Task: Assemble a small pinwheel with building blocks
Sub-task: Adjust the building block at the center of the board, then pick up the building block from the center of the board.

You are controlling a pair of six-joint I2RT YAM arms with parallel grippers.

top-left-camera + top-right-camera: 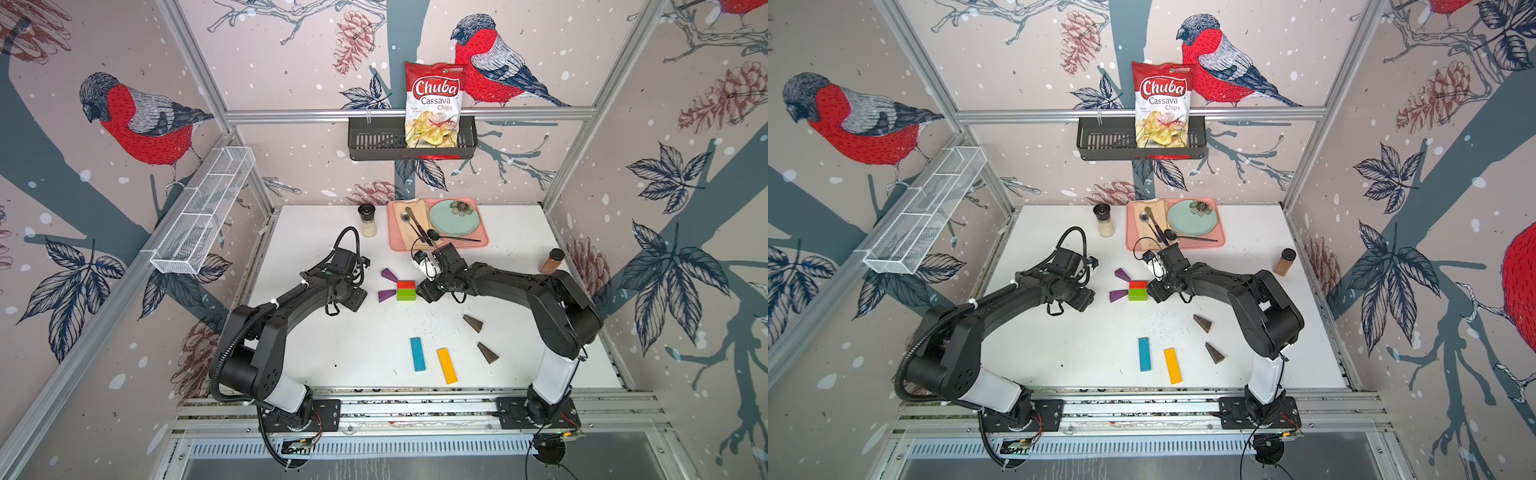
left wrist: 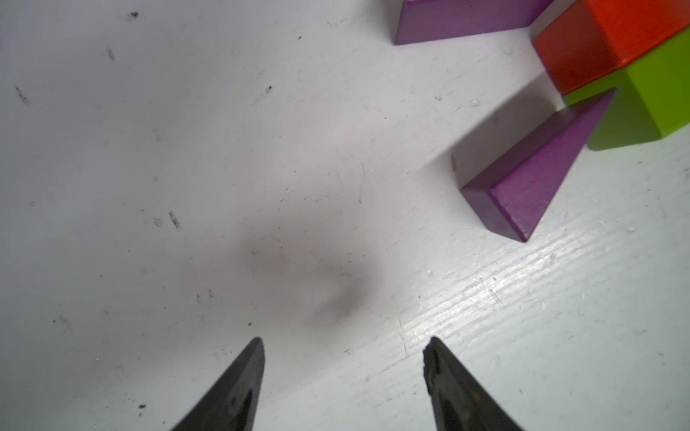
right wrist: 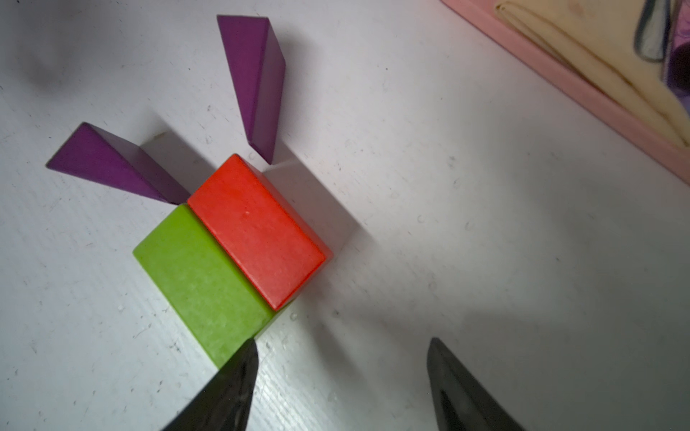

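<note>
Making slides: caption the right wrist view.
Open right gripper by red brick and green brick, two purple wedges beyond.

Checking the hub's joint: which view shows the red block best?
Right wrist view: the red block shows whole and close, its long side flush against the green block. The left wrist view crops it at the frame edge; both top views show it whole but tiny.
</note>
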